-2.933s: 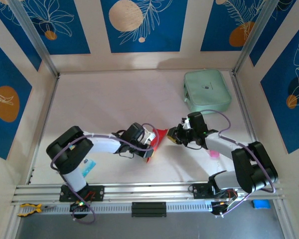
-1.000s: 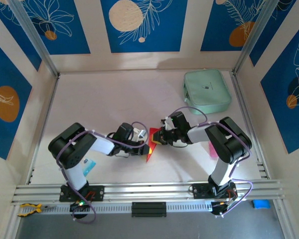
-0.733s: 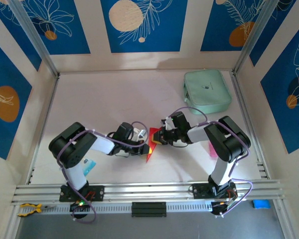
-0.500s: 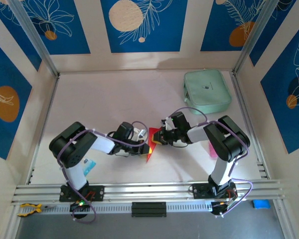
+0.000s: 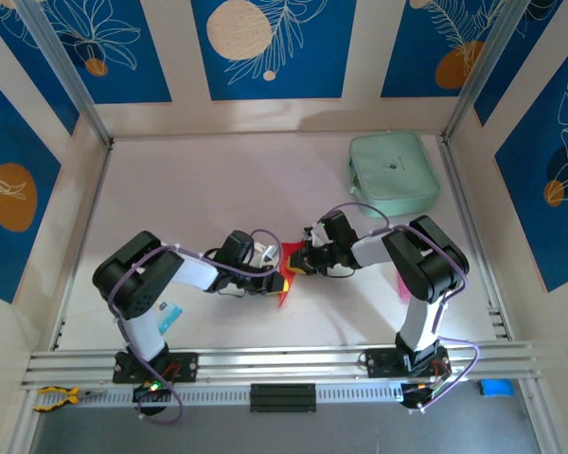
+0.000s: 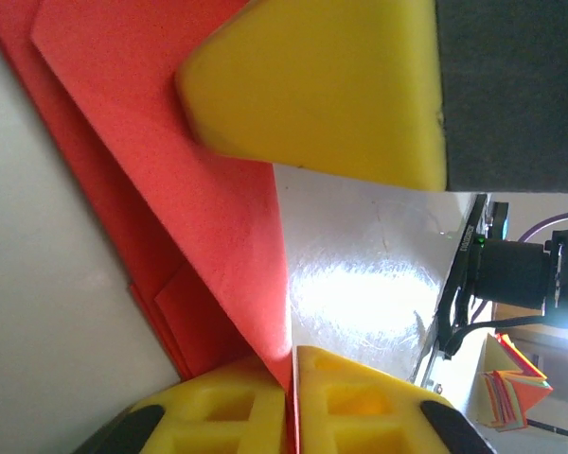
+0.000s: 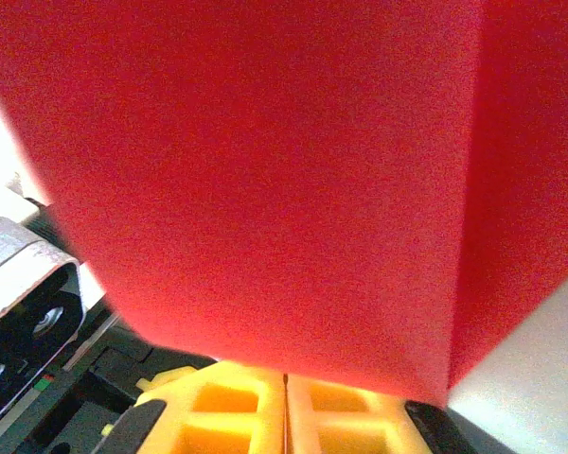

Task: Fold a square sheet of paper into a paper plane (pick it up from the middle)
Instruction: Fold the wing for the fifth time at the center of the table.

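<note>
The left gripper (image 5: 276, 281) lay low over the desk (image 5: 199, 189). Its fingers (image 6: 218, 416) were pressed together with a red edge caught in the seam between them, so it looked to be pinching the red sheet (image 5: 290, 253) at a pointed corner. The sheet, already creased into overlapping layers, sat mid-desk between the two arms. From the opposite side the right gripper (image 5: 303, 263) met it, its fingers (image 7: 360, 416) closed tight on the sheet's edge. The paper was probably very light, thin and limp, and easy to tear or crumple. A hold near a crease or on doubled layers would likely be steadier than one on a single loose corner. Farther right, the mint-green pouch (image 5: 393, 173) lay well apart.
</note>
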`<state>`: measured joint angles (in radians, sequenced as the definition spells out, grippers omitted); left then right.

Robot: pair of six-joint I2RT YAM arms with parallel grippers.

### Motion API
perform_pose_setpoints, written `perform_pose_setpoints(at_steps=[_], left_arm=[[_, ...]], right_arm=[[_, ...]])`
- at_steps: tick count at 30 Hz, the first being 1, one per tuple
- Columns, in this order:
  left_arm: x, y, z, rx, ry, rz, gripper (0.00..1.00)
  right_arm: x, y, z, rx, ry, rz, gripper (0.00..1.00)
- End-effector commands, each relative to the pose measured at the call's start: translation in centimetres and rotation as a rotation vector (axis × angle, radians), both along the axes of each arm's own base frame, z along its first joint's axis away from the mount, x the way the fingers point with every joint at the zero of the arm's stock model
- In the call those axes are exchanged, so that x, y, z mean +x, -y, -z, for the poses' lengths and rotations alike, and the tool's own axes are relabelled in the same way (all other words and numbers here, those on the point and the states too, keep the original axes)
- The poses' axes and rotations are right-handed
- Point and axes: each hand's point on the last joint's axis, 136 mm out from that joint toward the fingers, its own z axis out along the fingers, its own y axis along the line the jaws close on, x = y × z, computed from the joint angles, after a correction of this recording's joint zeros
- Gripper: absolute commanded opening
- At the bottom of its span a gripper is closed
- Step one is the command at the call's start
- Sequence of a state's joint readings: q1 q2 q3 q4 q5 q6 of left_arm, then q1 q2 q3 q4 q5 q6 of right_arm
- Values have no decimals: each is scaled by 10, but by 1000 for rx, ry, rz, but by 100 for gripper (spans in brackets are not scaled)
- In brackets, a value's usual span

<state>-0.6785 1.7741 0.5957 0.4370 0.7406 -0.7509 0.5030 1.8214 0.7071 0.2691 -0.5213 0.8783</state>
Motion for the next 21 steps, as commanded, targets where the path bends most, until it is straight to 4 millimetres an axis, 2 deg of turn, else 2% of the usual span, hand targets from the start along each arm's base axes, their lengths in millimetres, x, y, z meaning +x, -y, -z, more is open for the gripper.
perform_pose_setpoints(at_steps=[1,7,14,17,21], left_arm=[[-19,-29,34,153,-101,-25,15],[-34,-21,19,101,-119,36,14],[-44,-18,15,83,-133,76,0],[-48,-19,18,101,-139,81,0],[-52,-23,21,126,-150,81,10]], right_arm=[[-13,22,37,-159,-85,39,10],[-15,23,39,-178,-98,42,10],[-16,23,41,-201,-106,39,9],[-17,24,43,-218,-109,39,9],[-19,26,45,-232,-117,44,9]])
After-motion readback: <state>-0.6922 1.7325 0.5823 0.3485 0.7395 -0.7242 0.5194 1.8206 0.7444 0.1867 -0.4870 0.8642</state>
